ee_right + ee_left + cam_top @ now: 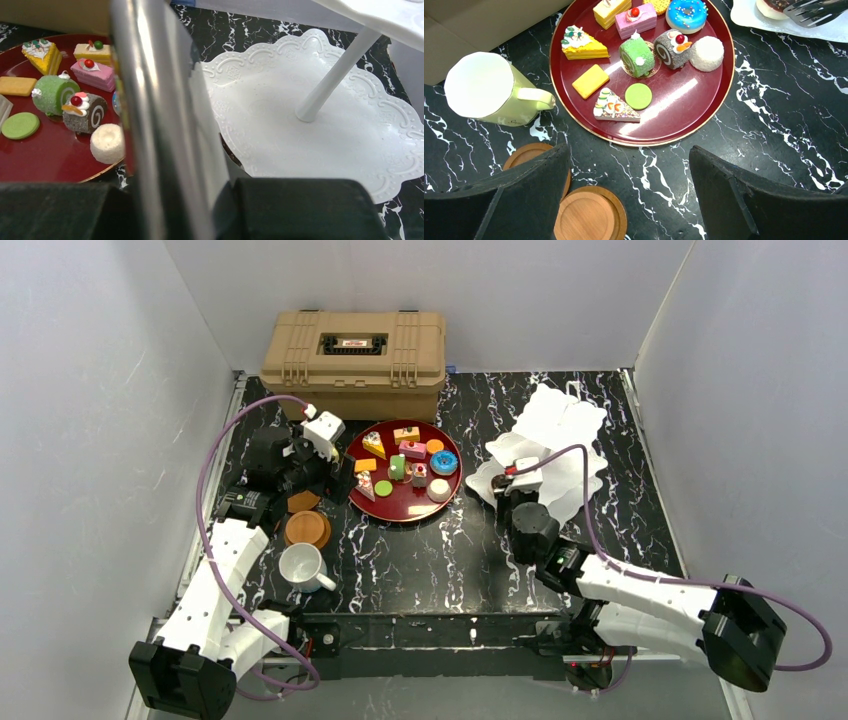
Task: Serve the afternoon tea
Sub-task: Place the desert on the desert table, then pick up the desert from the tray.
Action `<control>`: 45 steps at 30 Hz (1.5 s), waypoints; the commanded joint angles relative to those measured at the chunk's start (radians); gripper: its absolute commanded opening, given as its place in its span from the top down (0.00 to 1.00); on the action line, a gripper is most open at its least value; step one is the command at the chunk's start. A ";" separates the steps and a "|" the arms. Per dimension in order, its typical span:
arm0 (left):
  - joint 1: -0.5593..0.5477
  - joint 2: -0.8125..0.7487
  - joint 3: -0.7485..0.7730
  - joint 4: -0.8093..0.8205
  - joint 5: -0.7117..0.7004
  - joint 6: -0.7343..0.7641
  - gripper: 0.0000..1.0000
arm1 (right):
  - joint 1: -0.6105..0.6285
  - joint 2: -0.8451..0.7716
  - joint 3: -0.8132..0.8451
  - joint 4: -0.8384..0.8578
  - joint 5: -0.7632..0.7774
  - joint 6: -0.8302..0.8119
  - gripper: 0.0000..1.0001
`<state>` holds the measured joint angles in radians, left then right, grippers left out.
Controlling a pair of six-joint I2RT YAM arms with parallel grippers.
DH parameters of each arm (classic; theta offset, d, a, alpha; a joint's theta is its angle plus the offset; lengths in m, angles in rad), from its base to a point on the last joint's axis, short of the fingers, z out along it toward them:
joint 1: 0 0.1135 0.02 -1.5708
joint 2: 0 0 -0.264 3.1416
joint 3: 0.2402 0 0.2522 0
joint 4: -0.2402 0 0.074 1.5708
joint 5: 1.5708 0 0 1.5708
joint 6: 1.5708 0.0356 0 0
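Small toy cakes and a blue doughnut lie on the dark-red tray. My left gripper hangs open over the black table just left of the tray, with nothing between its fingers. Two brown saucers lie by its left finger, and a pale-yellow mug stands beyond them. A white mug stands nearer the arm bases. My right gripper is shut on a shiny metal serving tool, whose slotted tip rests by a chocolate doughnut on the white stand's bottom tier.
A tan plastic case stands at the back, right behind the tray. The stand fills the right of the table, its pole rising from the bottom tier. White walls close in the left, back and right sides.
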<state>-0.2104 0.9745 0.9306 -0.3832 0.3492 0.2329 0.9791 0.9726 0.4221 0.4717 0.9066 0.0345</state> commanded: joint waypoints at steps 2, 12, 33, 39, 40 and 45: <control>0.008 -0.006 0.031 -0.017 0.022 -0.011 0.14 | -0.011 -0.002 0.040 0.065 -0.083 -0.003 0.81; 0.010 0.020 0.081 -0.038 -0.042 -0.080 0.03 | 0.106 0.137 0.223 0.120 -0.205 0.039 0.76; 0.259 0.201 0.185 -0.132 0.025 -0.117 0.02 | 0.181 0.724 0.614 0.355 -0.316 0.055 0.46; 0.260 0.193 0.185 -0.125 0.040 -0.117 0.04 | 0.179 0.808 0.687 0.361 -0.297 0.028 0.39; 0.259 0.194 0.186 -0.125 0.041 -0.117 0.04 | 0.177 0.820 0.697 0.361 -0.295 0.024 0.38; 0.260 0.193 0.188 -0.119 0.038 -0.108 0.05 | 0.160 0.883 0.751 0.360 -0.307 0.030 0.38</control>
<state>0.0467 1.1973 1.1072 -0.5026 0.3649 0.1184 1.1538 1.8240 1.0973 0.7605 0.5953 0.0742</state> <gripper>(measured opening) 0.959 0.620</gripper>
